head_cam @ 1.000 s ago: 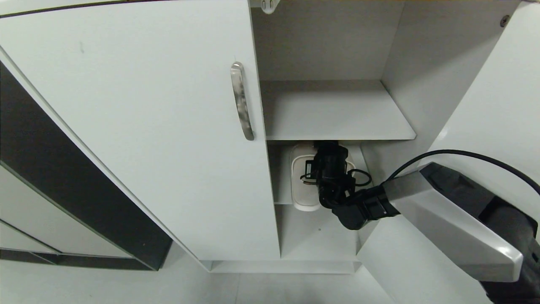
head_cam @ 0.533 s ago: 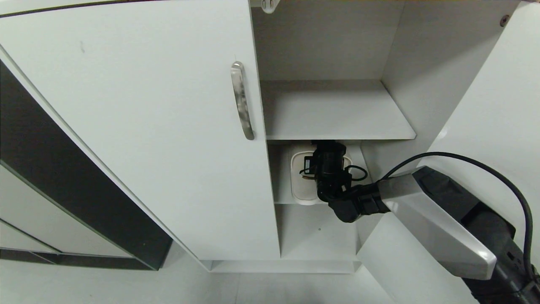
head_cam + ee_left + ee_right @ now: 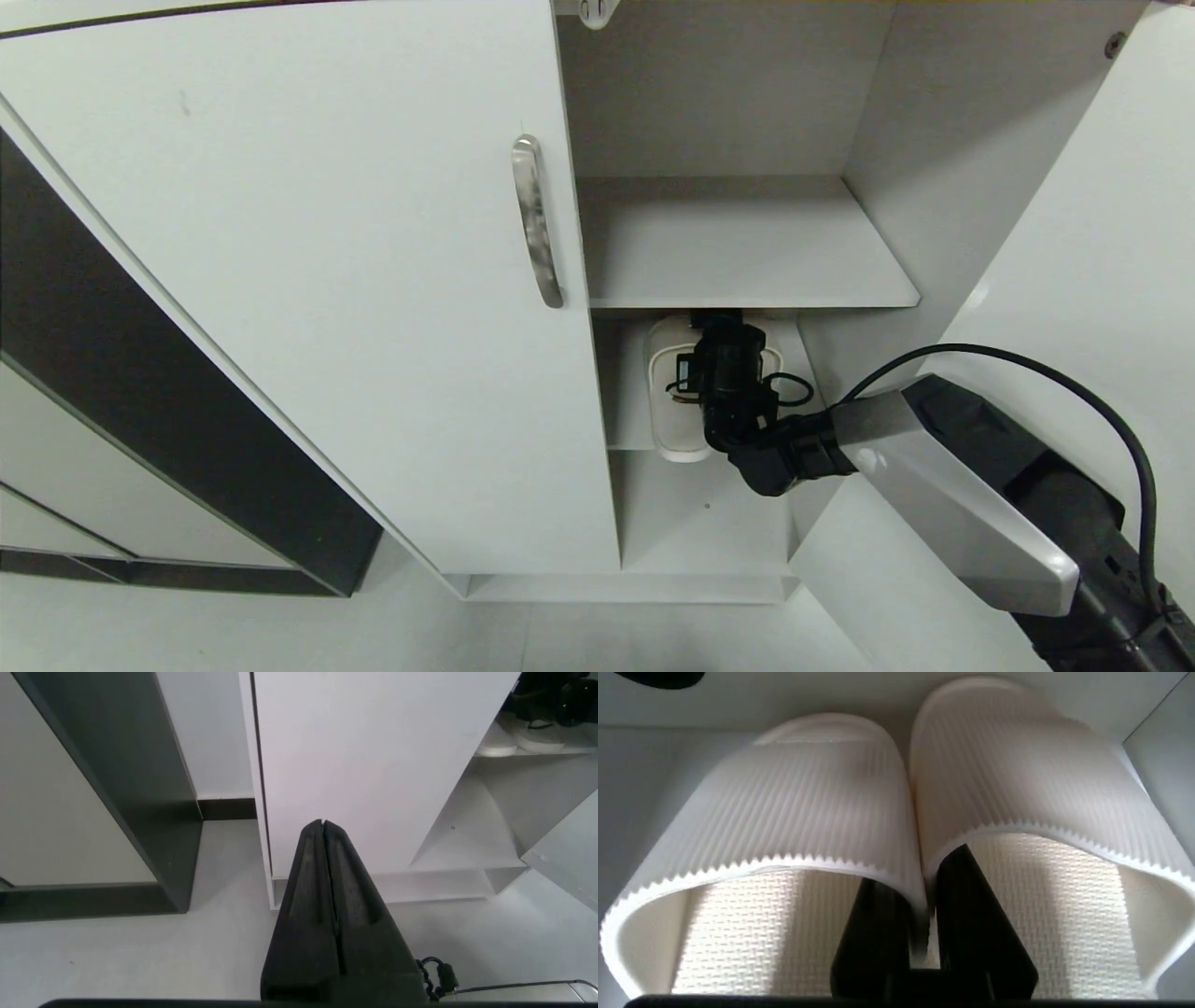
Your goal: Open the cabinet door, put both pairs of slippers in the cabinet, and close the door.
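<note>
A pair of white ribbed slippers (image 3: 813, 793) lies side by side on the cabinet's middle shelf (image 3: 624, 411), behind the open right door (image 3: 1102, 243). My right gripper (image 3: 929, 943) is shut on the slippers, its fingers pinching their two inner walls together. From the head, the right gripper (image 3: 724, 359) is inside the cabinet over the slippers (image 3: 674, 429), whose heels stick slightly past the shelf's front edge. My left gripper (image 3: 322, 831) is shut with nothing in it, low over the floor in front of the cabinet.
The left cabinet door (image 3: 327, 280) is closed, with a metal handle (image 3: 534, 222). The upper shelf (image 3: 747, 247) and the bottom compartment (image 3: 700, 523) hold nothing. A dark panel (image 3: 140, 401) stands to the left. The open right door is close beside my right arm.
My right arm pushed the slippers deeper onto the middle shelf, then drew them back out a little. The left gripper's earlier position is not shown.
</note>
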`<state>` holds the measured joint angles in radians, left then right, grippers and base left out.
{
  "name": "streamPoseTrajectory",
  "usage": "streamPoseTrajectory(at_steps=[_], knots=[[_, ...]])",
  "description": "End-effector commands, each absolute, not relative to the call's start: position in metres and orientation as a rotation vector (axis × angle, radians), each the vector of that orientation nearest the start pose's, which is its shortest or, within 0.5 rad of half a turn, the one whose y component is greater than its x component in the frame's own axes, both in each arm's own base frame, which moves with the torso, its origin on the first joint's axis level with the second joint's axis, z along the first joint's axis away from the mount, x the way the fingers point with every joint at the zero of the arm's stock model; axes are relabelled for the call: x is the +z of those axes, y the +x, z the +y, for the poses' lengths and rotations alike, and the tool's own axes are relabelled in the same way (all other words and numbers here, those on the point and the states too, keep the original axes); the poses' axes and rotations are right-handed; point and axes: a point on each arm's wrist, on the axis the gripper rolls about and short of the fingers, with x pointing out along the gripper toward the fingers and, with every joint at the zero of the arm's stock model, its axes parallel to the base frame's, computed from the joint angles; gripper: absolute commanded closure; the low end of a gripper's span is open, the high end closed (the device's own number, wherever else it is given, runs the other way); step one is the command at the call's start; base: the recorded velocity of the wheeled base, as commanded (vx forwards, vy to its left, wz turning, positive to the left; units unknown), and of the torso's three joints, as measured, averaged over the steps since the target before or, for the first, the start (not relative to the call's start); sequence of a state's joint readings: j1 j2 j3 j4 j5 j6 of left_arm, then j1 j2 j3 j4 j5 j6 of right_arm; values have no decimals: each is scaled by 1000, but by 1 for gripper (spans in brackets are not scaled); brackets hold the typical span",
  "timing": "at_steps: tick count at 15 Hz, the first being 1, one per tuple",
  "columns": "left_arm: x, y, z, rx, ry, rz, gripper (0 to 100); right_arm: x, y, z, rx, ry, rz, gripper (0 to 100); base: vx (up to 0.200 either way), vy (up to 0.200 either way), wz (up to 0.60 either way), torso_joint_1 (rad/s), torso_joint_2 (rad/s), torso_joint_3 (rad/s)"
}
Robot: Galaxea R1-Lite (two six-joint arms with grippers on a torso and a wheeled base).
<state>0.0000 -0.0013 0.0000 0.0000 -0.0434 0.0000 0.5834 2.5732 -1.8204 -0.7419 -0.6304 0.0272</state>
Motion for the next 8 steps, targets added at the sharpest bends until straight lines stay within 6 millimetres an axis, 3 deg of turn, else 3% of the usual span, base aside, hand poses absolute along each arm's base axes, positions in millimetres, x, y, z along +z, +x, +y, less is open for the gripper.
streamPoseTrajectory(at_steps=[1,5,8], knots=[[75,-23,-1,-43,0,0,100,95,450,281,-49,20,11,0,0,0,0,0,0,0],[75,-23,-1,-44,0,0,100,93,448,279,-57,14,19,0,0,0,0,0,0,0],[75,-23,-1,-44,0,0,100,103,432,272,-53,9,31,0,0,0,0,0,0,0]])
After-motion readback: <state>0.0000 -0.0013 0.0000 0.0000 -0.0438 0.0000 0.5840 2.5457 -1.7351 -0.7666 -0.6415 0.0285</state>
